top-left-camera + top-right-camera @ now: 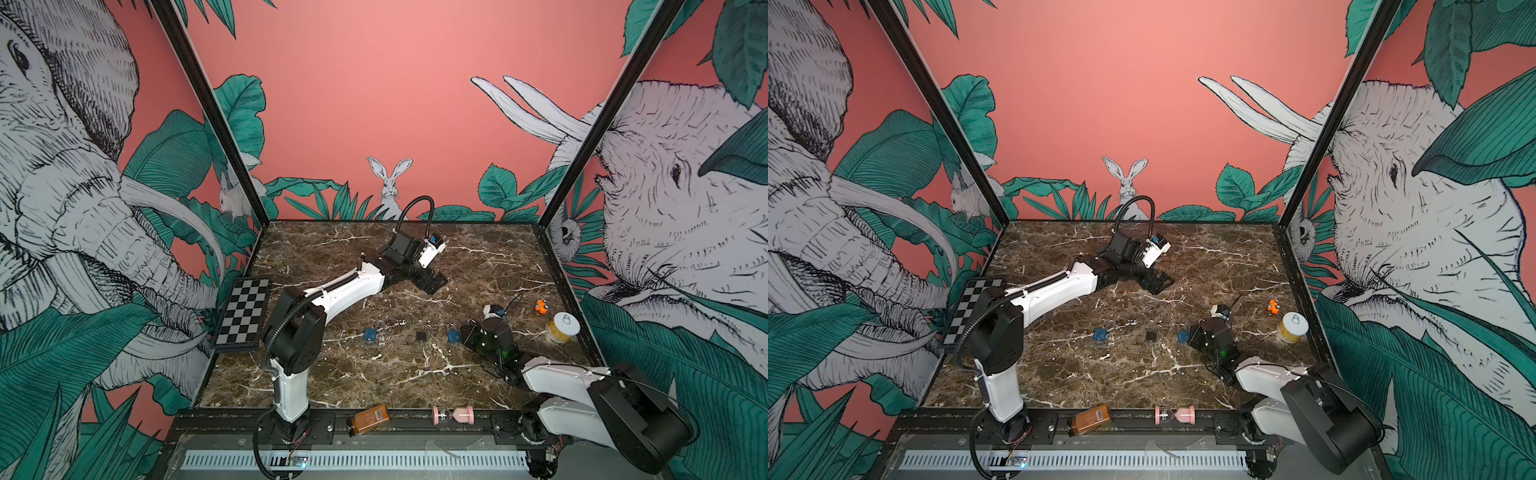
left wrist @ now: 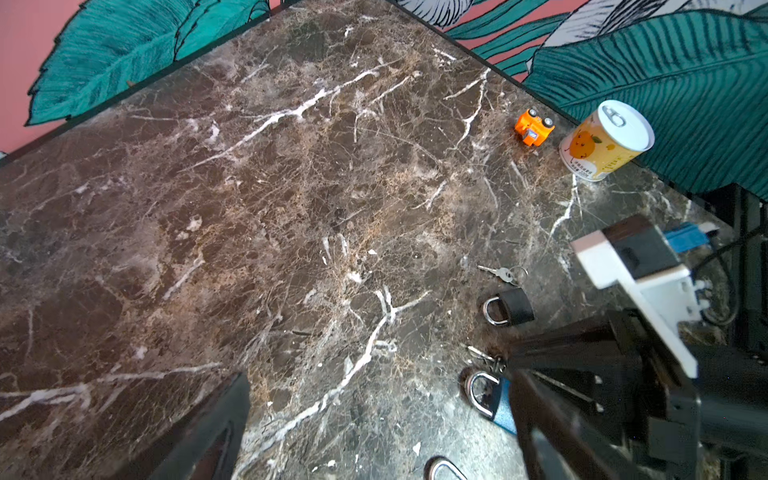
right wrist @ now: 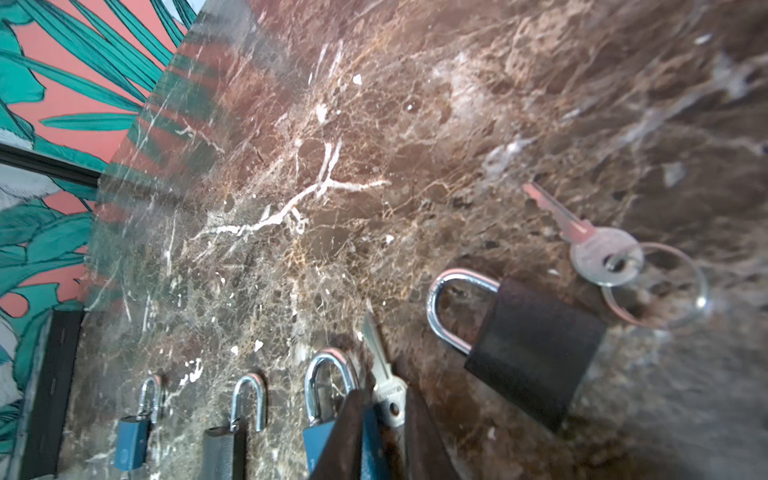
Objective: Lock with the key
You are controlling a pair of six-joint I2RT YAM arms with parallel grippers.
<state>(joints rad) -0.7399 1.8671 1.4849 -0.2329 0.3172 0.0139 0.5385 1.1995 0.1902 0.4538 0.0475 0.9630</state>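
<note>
A silver key (image 3: 384, 374) lies on the marble with its head in the narrow gap between my right gripper's (image 3: 384, 392) fingers, which stand slightly apart. Beside it is a blue padlock (image 3: 320, 440), partly hidden by one finger (image 3: 345, 436). In both top views this gripper (image 1: 467, 332) sits low at that padlock (image 1: 453, 337). A black padlock (image 3: 532, 353) and a second key on a ring (image 3: 602, 249) lie close by. My left gripper (image 2: 380, 374) hovers wide open over bare marble, farther back (image 1: 434, 282).
Another black padlock (image 1: 422, 336) and blue padlock (image 1: 370, 334) lie in a row to the left. An orange toy (image 1: 540, 307) and a yellow can (image 1: 562, 328) stand at the right edge, a checkerboard (image 1: 243, 311) at the left. A bottle (image 1: 371, 419) and hourglass (image 1: 453, 414) lie on the front rail.
</note>
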